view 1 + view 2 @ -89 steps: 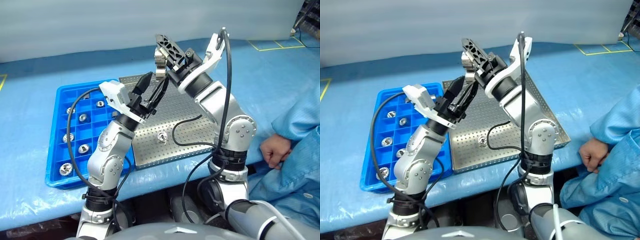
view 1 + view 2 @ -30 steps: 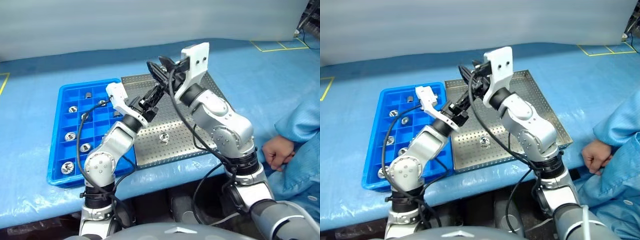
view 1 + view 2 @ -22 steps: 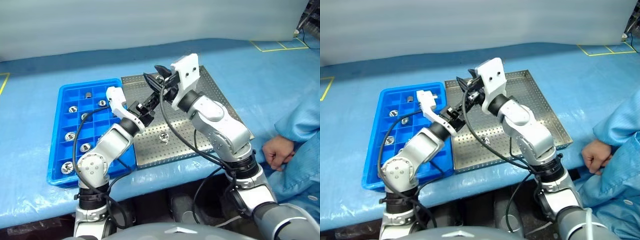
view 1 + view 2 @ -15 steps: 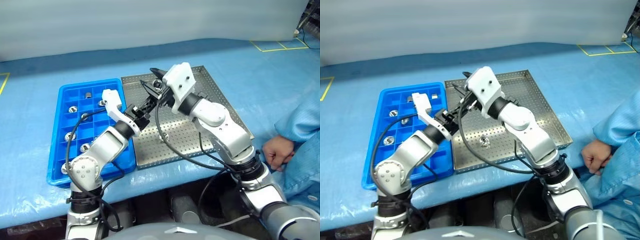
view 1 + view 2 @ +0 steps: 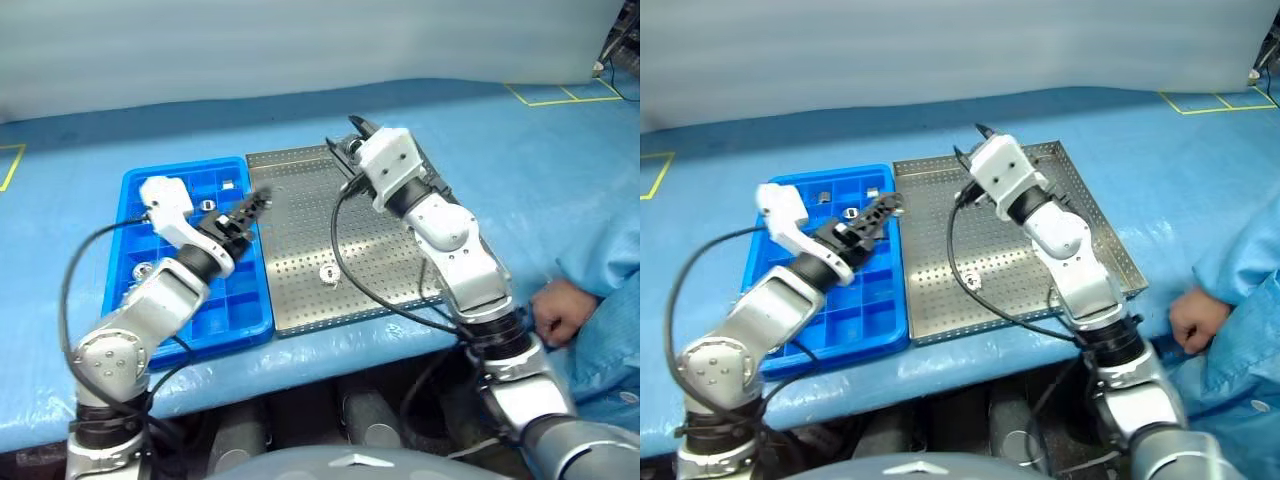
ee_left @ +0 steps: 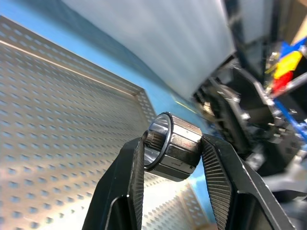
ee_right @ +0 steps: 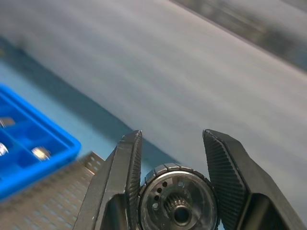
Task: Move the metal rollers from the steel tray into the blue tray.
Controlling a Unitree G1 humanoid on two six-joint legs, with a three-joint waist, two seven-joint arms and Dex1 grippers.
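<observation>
left gripper clamped on roller – steel tray beyond | right gripper clamped on another roller – blue tray ahead | person's hand at table edge

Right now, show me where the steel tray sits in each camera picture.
Left eye view: steel tray at centre, right of the blue tray.
Right eye view: centre, again right of the blue tray.
Left wrist view: perforated floor behind the left gripper and its roller.
Right wrist view: a corner beside the right gripper, which holds another roller.
Shared landmark: the blue table cover.
</observation>
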